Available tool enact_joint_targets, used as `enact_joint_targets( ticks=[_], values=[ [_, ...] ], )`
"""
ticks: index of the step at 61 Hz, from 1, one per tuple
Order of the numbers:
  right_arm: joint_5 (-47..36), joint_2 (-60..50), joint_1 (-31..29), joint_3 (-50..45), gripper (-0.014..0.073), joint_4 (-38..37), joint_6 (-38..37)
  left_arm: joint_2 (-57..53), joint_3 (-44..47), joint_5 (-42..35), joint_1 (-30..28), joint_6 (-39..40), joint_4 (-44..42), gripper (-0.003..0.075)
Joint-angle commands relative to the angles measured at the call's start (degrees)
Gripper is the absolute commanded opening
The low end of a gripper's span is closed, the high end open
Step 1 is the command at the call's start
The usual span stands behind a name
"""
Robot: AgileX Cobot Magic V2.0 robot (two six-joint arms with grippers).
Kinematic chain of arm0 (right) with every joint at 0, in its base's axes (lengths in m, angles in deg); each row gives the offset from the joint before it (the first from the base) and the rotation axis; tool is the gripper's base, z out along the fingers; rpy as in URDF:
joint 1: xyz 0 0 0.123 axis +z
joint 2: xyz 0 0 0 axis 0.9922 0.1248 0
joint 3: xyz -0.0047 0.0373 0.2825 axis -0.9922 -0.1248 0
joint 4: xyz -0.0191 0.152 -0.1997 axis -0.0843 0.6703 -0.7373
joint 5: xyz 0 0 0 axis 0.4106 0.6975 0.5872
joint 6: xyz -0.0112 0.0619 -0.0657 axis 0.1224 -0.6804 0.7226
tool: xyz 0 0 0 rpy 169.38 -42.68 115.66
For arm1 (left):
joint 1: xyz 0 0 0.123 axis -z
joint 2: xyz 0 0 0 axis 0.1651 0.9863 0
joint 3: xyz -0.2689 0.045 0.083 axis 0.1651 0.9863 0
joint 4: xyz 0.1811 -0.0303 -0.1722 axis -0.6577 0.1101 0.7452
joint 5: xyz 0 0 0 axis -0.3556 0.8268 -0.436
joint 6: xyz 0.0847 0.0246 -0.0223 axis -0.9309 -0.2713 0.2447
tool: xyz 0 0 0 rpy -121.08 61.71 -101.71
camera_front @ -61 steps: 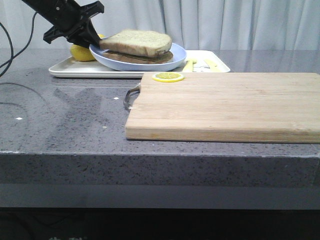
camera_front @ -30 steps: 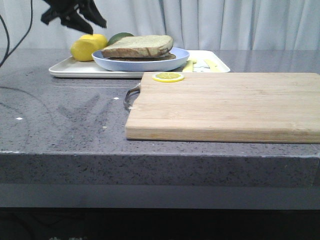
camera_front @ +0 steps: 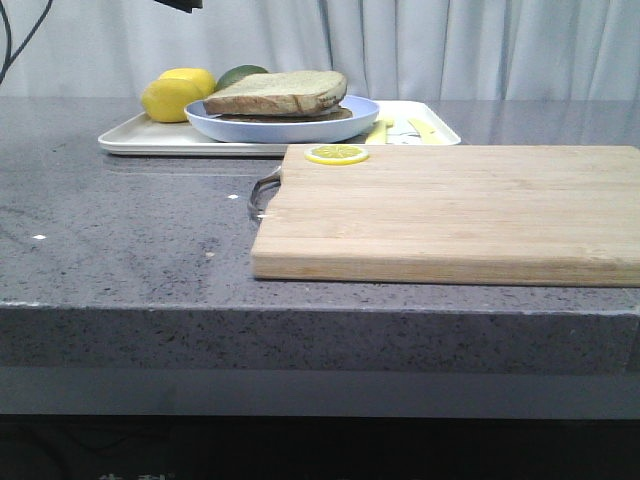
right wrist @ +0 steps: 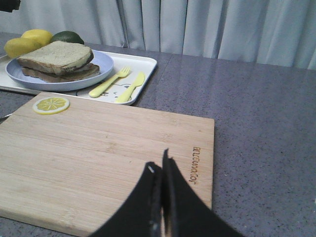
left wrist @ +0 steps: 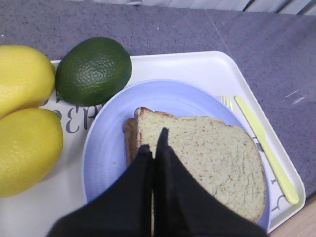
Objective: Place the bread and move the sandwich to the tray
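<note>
Sandwich [left wrist: 207, 173]: on round light-blue plate [left wrist: 106, 158], plate on white tray [camera_front: 150, 140] at far left of worktop [camera_front: 120, 240]. Left pincer [left wrist: 154, 143]: fingers pressed together, empty, hovering above and to the left of sandwich. Top bread slice's long axis runs roughly 10 to 4 o'clock in left wrist view. Tray also holds two lemons [left wrist: 24, 143], avocado [left wrist: 94, 69], yellow cutlery [right wrist: 118, 85]. Right pincer [right wrist: 159, 168]: closed, empty, over cutting board [camera_front: 450, 210].

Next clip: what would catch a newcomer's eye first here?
The sandwich on its light-blue plate, sitting on the white tray at the table's far left beside two lemons and an avocado. Nearer, a big wooden cutting board carries only a lemon slice.
</note>
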Motion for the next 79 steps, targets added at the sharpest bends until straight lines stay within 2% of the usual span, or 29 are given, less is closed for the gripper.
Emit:
enact_joint_targets(
  ticks=[1, 9, 22, 32, 40, 47, 66, 79],
  values=[
    [-4.14, 0.41, -0.28, 1.45, -0.0078, 0.55, 0.57, -4.07, -2.96, -0.45, 0.56, 2.85, -0.09, -0.0019],
    [-4.14, 0.41, -0.28, 1.45, -0.0078, 0.55, 0.57, -4.45, -5.48, -0.45, 1.80, 6.03, -6.39, -0.0019],
    [-4.14, 0.41, -0.28, 1.45, -0.0078, 0.55, 0.57, -8.32, -5.54, -0.45, 7.57, 9.54, -24.97, -0.0019],
    [-4.14, 0.41, -0.28, 1.45, -0.0078, 0.55, 0.57, -11.13, -2.17, -0.45, 12.09, 9.43, -29.82, -0.0019],
    [-4.14, 0.41, -0.28, 1.45, -0.0078, 0.55, 0.57, -16.51, 7.24, -0.45, 13.84, 9.43, -37.49, -0.0019],
    [-4.14, 0.41, -0.28, 1.45, -0.0078, 0.55, 0.57, -22.40, 17.29, -0.45, 13.49, 9.43, -39.00, -0.0019],
    [-4.14, 0.41, -0.28, 1.45, -0.0078, 0.55, 0.57, -37.82, 45.19, -0.92, 5.97, 9.43, -38.97, -0.0019],
    [-4.14, 0.41, -0.28, 1.45, -0.0078, 0.55, 0.57, -50.01, 62.37, -7.58, 0.48, 9.55, -38.86, -0.0019]
  ],
)
